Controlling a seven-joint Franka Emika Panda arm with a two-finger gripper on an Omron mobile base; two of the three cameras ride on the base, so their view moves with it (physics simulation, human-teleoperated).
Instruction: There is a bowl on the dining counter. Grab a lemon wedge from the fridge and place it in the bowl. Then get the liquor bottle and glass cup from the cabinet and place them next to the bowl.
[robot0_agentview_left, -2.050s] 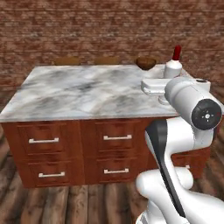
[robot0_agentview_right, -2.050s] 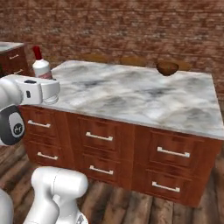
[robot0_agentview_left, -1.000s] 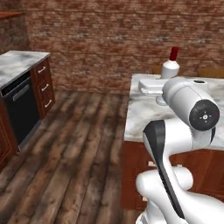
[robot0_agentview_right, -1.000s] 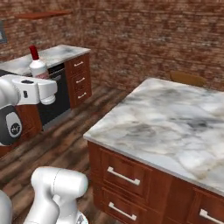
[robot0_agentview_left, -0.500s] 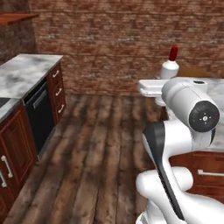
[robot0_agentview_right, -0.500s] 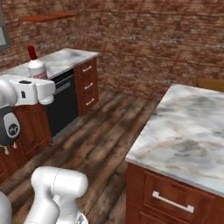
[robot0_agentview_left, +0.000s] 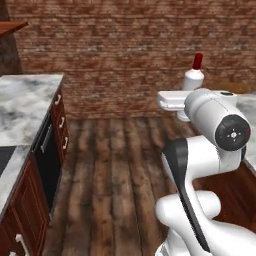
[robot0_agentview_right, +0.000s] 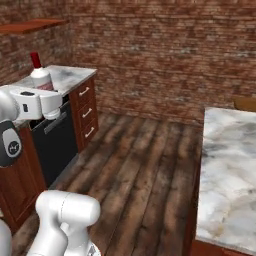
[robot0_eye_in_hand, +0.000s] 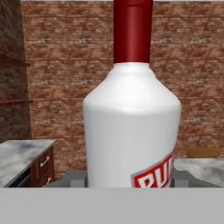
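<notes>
Bottle in hand, mid-kitchen: I see the liquor bottle (robot0_eye_in_hand: 132, 127) standing upright in the hand view, white body and red cap rising at twelve o'clock, with the gripper (robot0_eye_in_hand: 131, 179) clamped on its lower body, a dark finger (robot0_eye_in_hand: 74, 178) showing at either side of the base. From the left base view the same bottle (robot0_agentview_left: 193, 77) stands above the white wrist at about one o'clock, held clear of any surface. From the right base view it (robot0_agentview_right: 40, 75) sits at ten o'clock above the forearm.

Around it, I have a brick wall (robot0_agentview_left: 125, 50) straight ahead at twelve o'clock and open wood plank floor (robot0_agentview_left: 115, 170) in the middle ground. A marble wall counter (robot0_agentview_left: 25, 100) on red-brown cabinets runs along nine o'clock in the left base view, with a black appliance front (robot0_agentview_left: 47, 165) set under it; the right base view shows that counter (robot0_agentview_right: 65, 75) behind the bottle and its drawers (robot0_agentview_right: 86, 112) beside it.

The dining counter (robot0_agentview_right: 227, 175) lies at four o'clock in the right base view, its veined top well apart from the bottle, with bare floor between. A wooden chair back (robot0_agentview_right: 245, 103) peeks over its far edge. A red-brown shelf (robot0_agentview_right: 30, 25) hangs on the brick at eleven o'clock.
</notes>
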